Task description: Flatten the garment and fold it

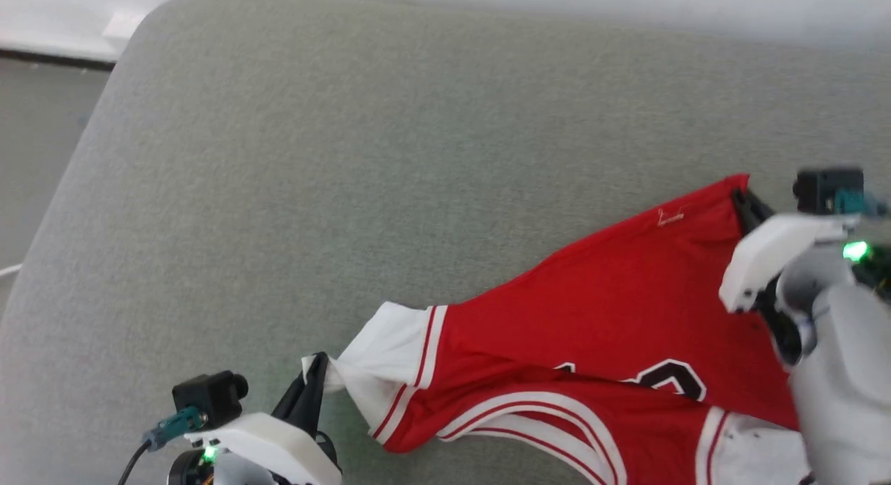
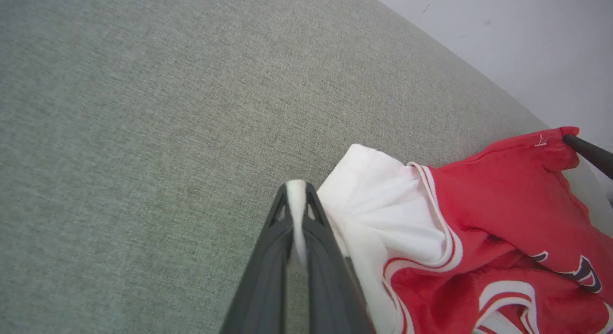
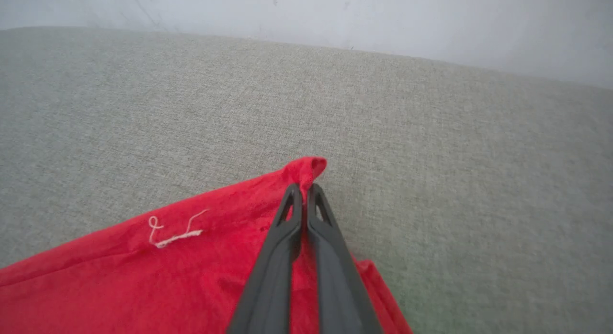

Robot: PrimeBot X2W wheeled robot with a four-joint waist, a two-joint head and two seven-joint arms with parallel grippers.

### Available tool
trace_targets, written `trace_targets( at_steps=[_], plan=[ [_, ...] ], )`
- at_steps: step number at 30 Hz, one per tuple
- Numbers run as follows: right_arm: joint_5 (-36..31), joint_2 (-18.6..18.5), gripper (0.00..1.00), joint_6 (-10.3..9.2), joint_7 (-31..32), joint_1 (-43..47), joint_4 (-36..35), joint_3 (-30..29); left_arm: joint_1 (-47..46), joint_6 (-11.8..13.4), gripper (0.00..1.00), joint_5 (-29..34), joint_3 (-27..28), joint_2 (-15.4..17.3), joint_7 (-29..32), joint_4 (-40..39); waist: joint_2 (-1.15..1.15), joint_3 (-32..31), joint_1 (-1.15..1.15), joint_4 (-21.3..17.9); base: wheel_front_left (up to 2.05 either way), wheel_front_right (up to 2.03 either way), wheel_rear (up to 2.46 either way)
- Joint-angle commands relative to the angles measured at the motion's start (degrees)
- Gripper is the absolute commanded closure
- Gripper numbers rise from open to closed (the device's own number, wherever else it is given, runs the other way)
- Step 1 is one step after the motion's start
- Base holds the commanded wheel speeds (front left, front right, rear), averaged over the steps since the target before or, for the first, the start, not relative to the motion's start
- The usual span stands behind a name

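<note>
The left gripper (image 2: 297, 190), two long dark fingers on a white wrist housing, is pressed together on a thin fold of white sleeve cloth that sticks up between the fingertips. The right gripper (image 3: 304, 188), of the same build, is also pressed together, pinching a small bunched corner of plain red cloth that pokes out just beyond its tips.

Both pinches are on the garment (image 1: 592, 297), a red jersey T-shirt with white short sleeves and red-white striped trim. It lies stretched between the two grippers at the near right of the surface. In the head view its long axis runs on a slant from the near left to the far right. The white sleeve points to the robot's left and the red corner points away and to the right. Along the near side the cloth is folded over on itself, so only part of the black, white-outlined print (image 1: 672, 380) shows. The near edge runs out of the head view at the bottom. A loose white thread (image 3: 172, 231) sits on the red cloth near the pinched corner.

The garment rests on a wide grey-green woven fabric surface (image 1: 348, 158) with a rounded far-left corner. A pale wall (image 3: 335, 13) stands behind it, and grey floor (image 1: 35, 158) shows past its left edge.
</note>
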Motion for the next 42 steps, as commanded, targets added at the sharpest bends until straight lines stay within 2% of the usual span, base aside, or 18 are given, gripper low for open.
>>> trace_targets(
  at_steps=[1,5,10,16,21,25,30,36,42],
  plan=[
    [0.44,1.0,1.0,-0.12,-1.86,2.51,-1.46,-1.72,0.58,0.47,1.0,-0.09,0.32,0.45,-0.32,-0.51,0.0,-2.79,0.0,-2.83,0.0,0.0,0.0],
    [0.4,4.36,1.0,-0.12,-5.6,9.47,-7.39,-5.3,1.24,1.19,1.0,0.2,1.2,1.23,-0.87,-1.93,0.0,-4.64,0.0,-5.53,0.0,0.0,0.0],
    [0.77,7.07,1.0,-0.12,-6.48,18.69,-17.73,-8.19,1.48,1.5,1.0,-0.09,2.36,1.61,-1.97,-4.29,0.0,-6.42,0.0,-8.69,0.0,0.0,0.0],
    [1.71,8.38,1.0,-0.12,-2.65,26.09,-29.96,-9.75,-1.0,1.06,1.0,1.51,2.71,4.09,-1.79,-6.14,0.0,-7.96,0.0,-11.81,0.0,0.0,0.0],
    [0.73,8.47,1.0,-0.12,2.26,26.0,-38.57,-8.85,-8.16,-0.49,1.0,2.89,2.12,6.73,0.64,-7.38,0.0,-8.19,0.0,-13.19,0.0,0.0,0.0],
    [-0.85,5.3,1.0,-0.12,7.61,22.15,-44.03,-6.59,-16.94,-2.25,1.0,3.23,2.58,8.41,1.7,-6.52,0.0,-6.63,0.0,-14.36,0.0,0.0,0.0],
    [-0.94,-2.0,1.0,-0.12,12.91,11.78,-46.48,-1.97,-30.29,-3.24,1.0,2.17,4.36,9.08,2.89,-3.55,0.0,-2.03,0.0,-15.8,0.0,0.0,0.0],
    [0.22,-8.87,1.0,-0.12,17.8,-4.04,-43.84,4.28,-49.29,-3.76,1.0,1.86,6.03,9.71,3.92,1.96,0.0,6.73,0.0,-16.72,0.0,0.0,0.0],
    [0.29,-11.82,1.0,-0.12,18.49,-20.78,-38.04,9.61,-66.46,-2.52,1.0,4.59,6.49,10.09,2.47,7.98,0.0,14.85,0.0,-17.74,0.0,0.0,0.0]
  ],
)
